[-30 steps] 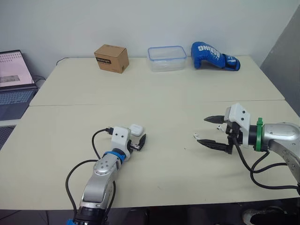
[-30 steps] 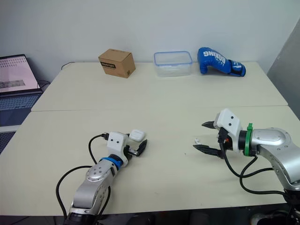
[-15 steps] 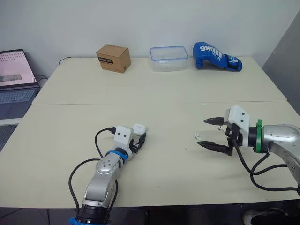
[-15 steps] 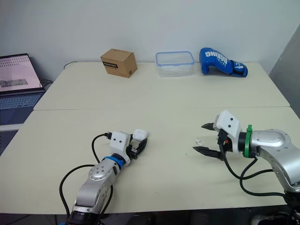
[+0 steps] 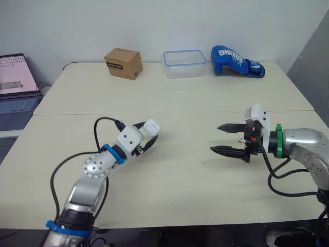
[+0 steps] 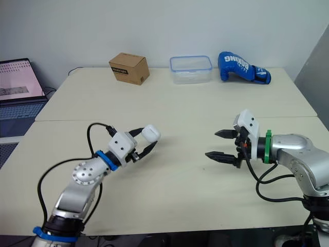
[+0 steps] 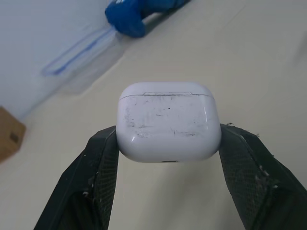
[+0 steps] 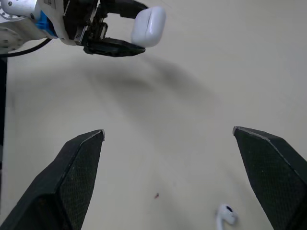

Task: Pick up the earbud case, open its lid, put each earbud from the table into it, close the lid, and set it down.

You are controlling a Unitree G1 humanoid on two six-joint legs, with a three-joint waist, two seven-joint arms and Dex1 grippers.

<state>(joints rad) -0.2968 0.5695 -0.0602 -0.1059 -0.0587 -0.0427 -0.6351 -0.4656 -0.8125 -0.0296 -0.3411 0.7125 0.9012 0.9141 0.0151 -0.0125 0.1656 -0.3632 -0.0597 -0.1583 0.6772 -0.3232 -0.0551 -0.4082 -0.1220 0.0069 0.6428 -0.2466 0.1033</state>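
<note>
Pinching gripper (left): left gripper (image 5: 149, 133) sat at about 9 o'clock on the table (image 5: 169, 103), with its two black fingers (image 7: 98, 167) clamped on opposite sides of the earbud case (image 7: 169, 127).
Earbud case: white, rounded and scuffed on its face. The lid seam was closed. The left gripper held it clear of the table surface, and its shadow fell on the tabletop beneath it.
Right gripper: right gripper (image 5: 216, 138) sat at about 3 o'clock on the table, pointing toward 9 o'clock at the left gripper. Its fingers were spread wide with nothing between them.
Earbud: one white earbud (image 8: 224, 215) lay on the table just ahead of the right gripper, within the span of its spread fingers and nearer to one of them. It touched neither finger.
Gap between grippers: the two grippers were well apart, with bare tabletop between them.
Cardboard box: small brown cardboard box (image 5: 123, 63) at about 11 o'clock, near the far edge.
Plastic container: clear plastic container (image 5: 183, 64) with a blue rim at 12 o'clock, between the cardboard box and the boxing glove.
Boxing glove: blue boxing glove (image 5: 235, 60) at about 1 o'clock, lying on its side.
Laptop: open laptop (image 5: 15, 82) off the table edge at about 10 o'clock, with its screen lit.
</note>
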